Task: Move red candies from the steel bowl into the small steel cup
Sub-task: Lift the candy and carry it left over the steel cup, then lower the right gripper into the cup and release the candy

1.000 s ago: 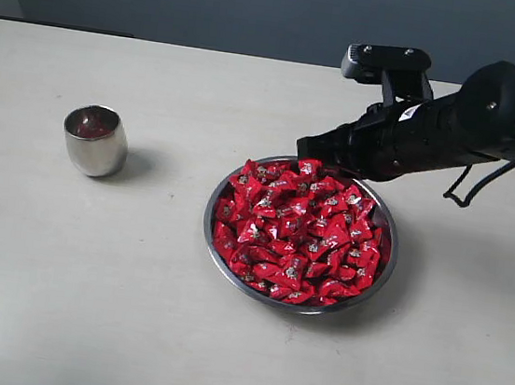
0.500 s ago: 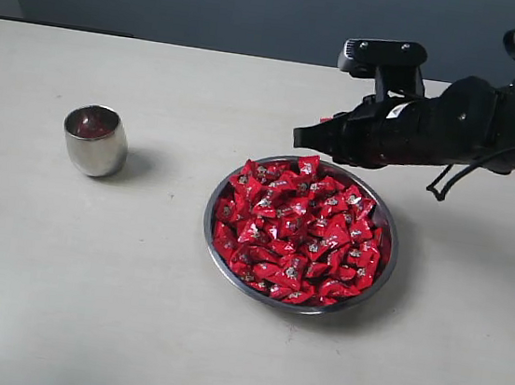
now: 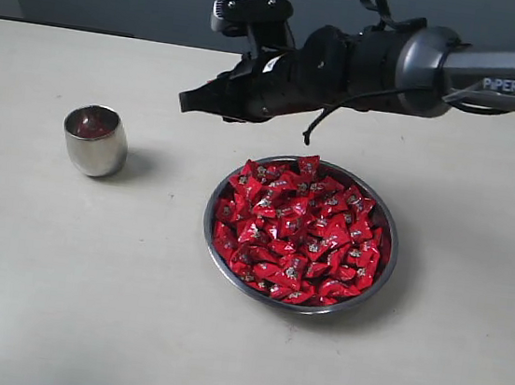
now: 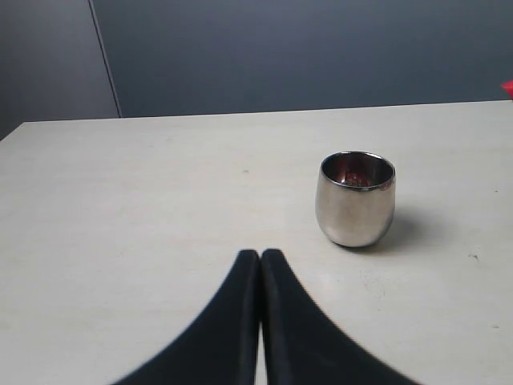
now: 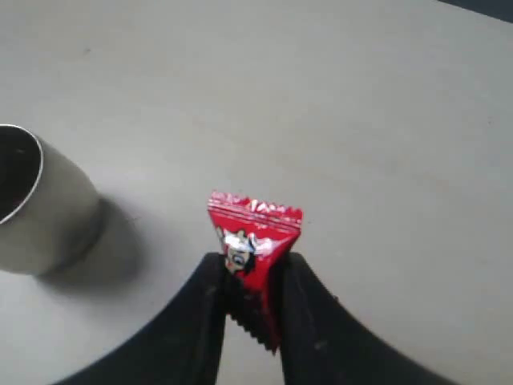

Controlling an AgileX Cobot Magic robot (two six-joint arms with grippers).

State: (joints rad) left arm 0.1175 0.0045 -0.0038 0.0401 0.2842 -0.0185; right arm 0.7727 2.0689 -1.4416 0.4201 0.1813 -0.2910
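Right wrist view showed the right end effector (image 5: 253, 269) squeezing one red candy (image 5: 255, 228) near the small steel cup (image 5: 40, 208) (the left end effector (image 4: 260, 257) was closed tight).

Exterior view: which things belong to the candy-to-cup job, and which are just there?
In the job:
- red candies, heaped in the steel bowl
- small steel cup, something red already inside
- right gripper, between bowl and cup, shut on the held candy

Just there:
- table
- nothing else loose in view
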